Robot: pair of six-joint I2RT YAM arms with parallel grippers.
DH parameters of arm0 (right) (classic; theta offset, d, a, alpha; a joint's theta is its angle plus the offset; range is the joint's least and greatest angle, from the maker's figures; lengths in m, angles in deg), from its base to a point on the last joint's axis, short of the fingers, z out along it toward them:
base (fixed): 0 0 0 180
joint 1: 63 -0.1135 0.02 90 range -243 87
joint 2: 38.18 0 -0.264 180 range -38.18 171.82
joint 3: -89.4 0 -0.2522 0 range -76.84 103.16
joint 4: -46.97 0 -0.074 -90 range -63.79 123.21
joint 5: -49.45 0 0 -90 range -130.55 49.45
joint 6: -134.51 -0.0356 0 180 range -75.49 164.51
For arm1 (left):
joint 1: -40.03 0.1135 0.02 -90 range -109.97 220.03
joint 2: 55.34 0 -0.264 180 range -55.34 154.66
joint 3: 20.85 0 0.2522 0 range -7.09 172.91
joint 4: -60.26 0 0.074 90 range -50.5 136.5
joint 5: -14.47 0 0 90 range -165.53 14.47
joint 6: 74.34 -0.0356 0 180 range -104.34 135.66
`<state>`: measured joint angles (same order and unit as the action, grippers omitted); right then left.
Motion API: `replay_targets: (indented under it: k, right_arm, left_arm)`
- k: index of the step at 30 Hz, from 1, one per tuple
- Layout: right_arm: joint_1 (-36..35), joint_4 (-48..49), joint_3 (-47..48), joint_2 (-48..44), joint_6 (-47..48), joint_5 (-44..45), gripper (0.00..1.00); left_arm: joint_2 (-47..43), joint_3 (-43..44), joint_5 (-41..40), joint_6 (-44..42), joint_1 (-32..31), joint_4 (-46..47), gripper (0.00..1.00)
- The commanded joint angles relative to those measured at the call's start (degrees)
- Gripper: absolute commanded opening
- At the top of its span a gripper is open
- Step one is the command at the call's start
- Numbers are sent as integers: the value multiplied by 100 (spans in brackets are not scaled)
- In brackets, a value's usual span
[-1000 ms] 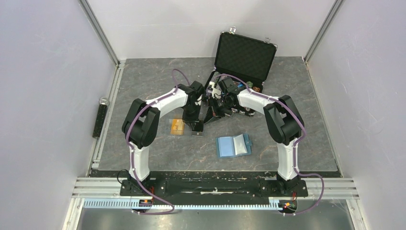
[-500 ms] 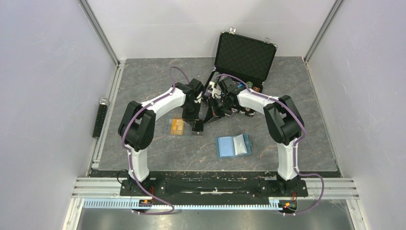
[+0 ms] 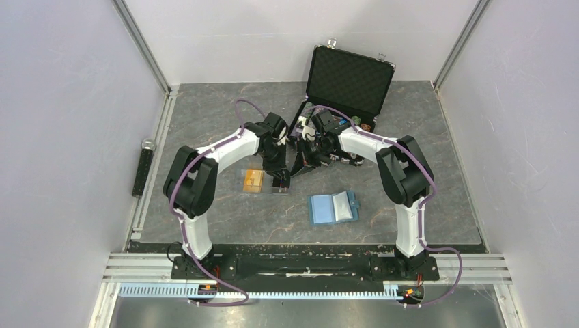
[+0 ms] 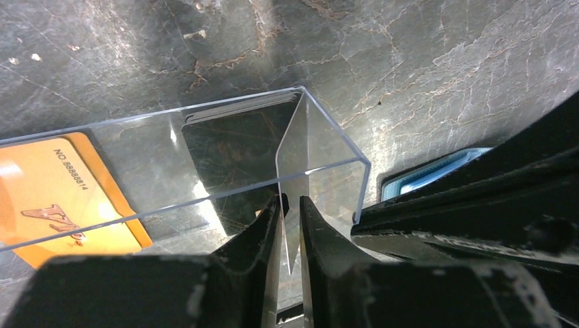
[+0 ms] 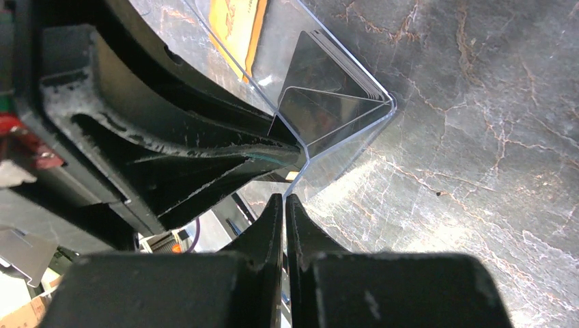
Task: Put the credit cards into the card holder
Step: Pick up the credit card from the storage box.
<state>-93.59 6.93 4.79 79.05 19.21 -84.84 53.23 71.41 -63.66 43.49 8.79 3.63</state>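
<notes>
**Change observed.** Over the last second the left arm swung its elbow outward in the top view, and its wrist turned above the clear box point(image 4: 205, 157). The left gripper point(image 4: 289, 202) went from closed to narrowly parted. In the left wrist view its jaws stood either side of an upright dark card with a thin gap showing. Whether either pad touched that card could not be determined. The right gripper point(image 5: 285, 201) did not move. Its jaws were closed with nothing visible between them, and the tips sat just beside the near corner of the box.

**Task items.** The orange card point(image 3: 253, 181) lay flat inside the clear box, at its left end, in the same place in all three top views. A dark card point(image 4: 232, 147), possibly the top of a small stack, remained inside the box. The card holder point(image 3: 333, 208) lay open on the desk, well apart from both grippers, and its position had not changed. No whitish card could be identified.

**Assessment.** The upright card between the jaws suggests the left arm was lifting it out of the box. A dark card was between the left arm's jaws and none had reached the holder, so the task appeared to be at an early stage.
</notes>
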Motion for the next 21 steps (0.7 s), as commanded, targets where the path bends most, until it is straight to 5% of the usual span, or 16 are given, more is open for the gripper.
replay_targets:
  k: [1, 4, 7, 13, 18, 21]
  right_arm:
    - [-60, 51, -33, 46, 114, -19, 1]
    - [-61, 43, 1, 24, 137, -26, 1]
    - [-46, 45, 57, -68, 162, 6, 5]
    - [24, 129, 222, -597, 227, 304, 53]
    - [183, 414, 14, -1240, 233, 363, 79]
    - [363, 791, -388, -1713, 126, 159, 86]
  left_arm:
    - [-201, -117, 213, 283, 66, 341, 21]
    - [-228, -173, 140, 303, 74, 344, 2]
    - [-451, -169, 133, 355, 83, 407, 2]
    - [-1298, -224, -159, 495, 118, 446, 2]
    - [-2113, -524, -86, 598, 195, 701, 2]
    - [-2588, -899, 443, 756, 292, 1170, 2]
